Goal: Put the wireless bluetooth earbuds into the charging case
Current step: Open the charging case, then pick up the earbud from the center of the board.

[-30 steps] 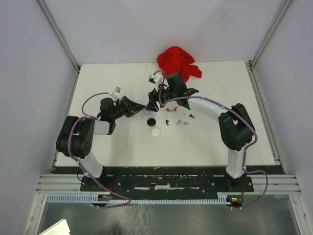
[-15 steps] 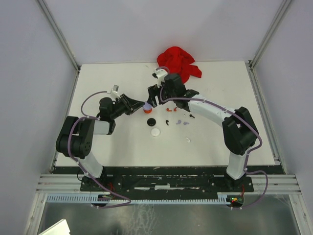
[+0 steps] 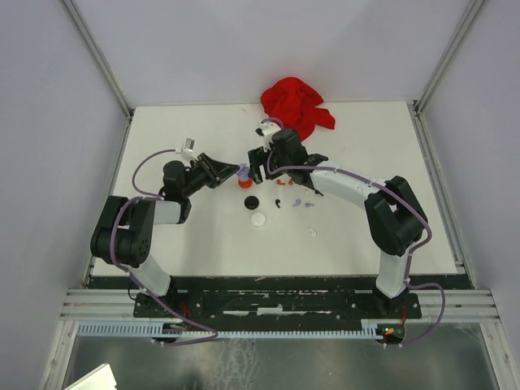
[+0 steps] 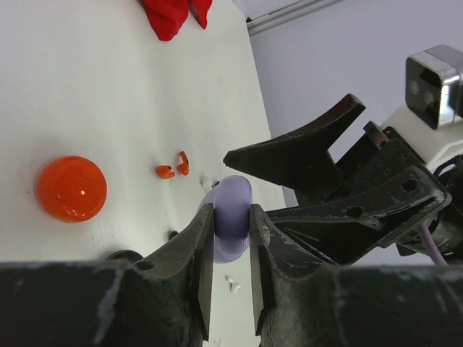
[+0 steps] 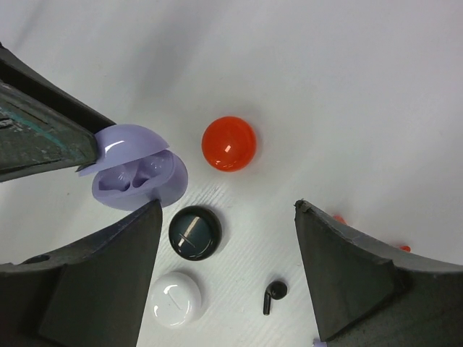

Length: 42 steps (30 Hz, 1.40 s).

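Note:
My left gripper (image 4: 230, 217) is shut on the lilac charging case (image 4: 233, 191), held off the table. In the right wrist view this case (image 5: 137, 177) hangs open with two empty wells, its lid pinched by the left fingers (image 5: 43, 134). My right gripper (image 5: 226, 206) is open and empty, just beside the case. From above, the left gripper (image 3: 236, 173) and right gripper (image 3: 257, 161) nearly meet. The earbuds lie loose on the table: a black one (image 5: 273, 295), two red ones (image 4: 165, 171), lilac ones (image 3: 302, 202) and a white one (image 3: 312, 232).
Three shut round cases rest under the grippers: red (image 5: 228, 143), black (image 5: 194, 232) and white (image 5: 176, 298). A crumpled red cloth (image 3: 296, 104) lies at the table's far edge. Another black earbud (image 3: 318, 192) sits right of the red ones.
My right gripper has opened wider beside the lilac case. The left gripper has shifted slightly away with the case.

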Motion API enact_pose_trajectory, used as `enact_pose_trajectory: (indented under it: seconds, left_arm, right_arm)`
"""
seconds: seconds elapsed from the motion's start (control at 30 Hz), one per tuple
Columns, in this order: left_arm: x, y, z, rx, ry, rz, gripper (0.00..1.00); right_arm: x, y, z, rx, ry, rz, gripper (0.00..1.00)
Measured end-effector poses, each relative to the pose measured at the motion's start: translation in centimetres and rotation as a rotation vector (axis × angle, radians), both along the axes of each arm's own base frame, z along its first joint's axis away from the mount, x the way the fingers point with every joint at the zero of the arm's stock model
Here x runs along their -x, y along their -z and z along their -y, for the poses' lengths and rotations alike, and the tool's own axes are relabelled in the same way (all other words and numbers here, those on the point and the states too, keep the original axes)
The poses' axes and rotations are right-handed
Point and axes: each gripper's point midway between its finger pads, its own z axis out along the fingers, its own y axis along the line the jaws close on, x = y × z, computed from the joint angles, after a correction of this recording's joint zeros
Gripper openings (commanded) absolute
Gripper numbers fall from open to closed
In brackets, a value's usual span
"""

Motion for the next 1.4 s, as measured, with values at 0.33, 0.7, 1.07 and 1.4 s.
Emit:
enact_pose_trajectory:
  seconds: [0.33, 0.7, 1.07, 1.4]
  left_arm:
    - [0.0, -1.0, 0.1, 0.039, 0.000, 0.008, 0.03]
    - [-0.9, -1.0, -1.2, 0.076, -0.083, -0.024, 0.03]
    - [-0.7, -1.6, -1.8, 0.098, -0.125, -0.016, 0.03]
    - [-0.5, -1.4, -1.9, 0.099, -0.124, -0.015, 0.03]
  right_arm:
    - [-0.4, 1.7, -0.1, 0.010, 0.020, -0.019, 0.83]
    - [0.1, 3.9, 4.1, 0.158, 0.172, -0.057, 0.76]
    - [2.7, 5.0, 10.4, 0.378, 0.351, -0.172, 0.58]
    - [5.4, 6.3, 15.0, 0.511, 0.383, -0.225, 0.54]
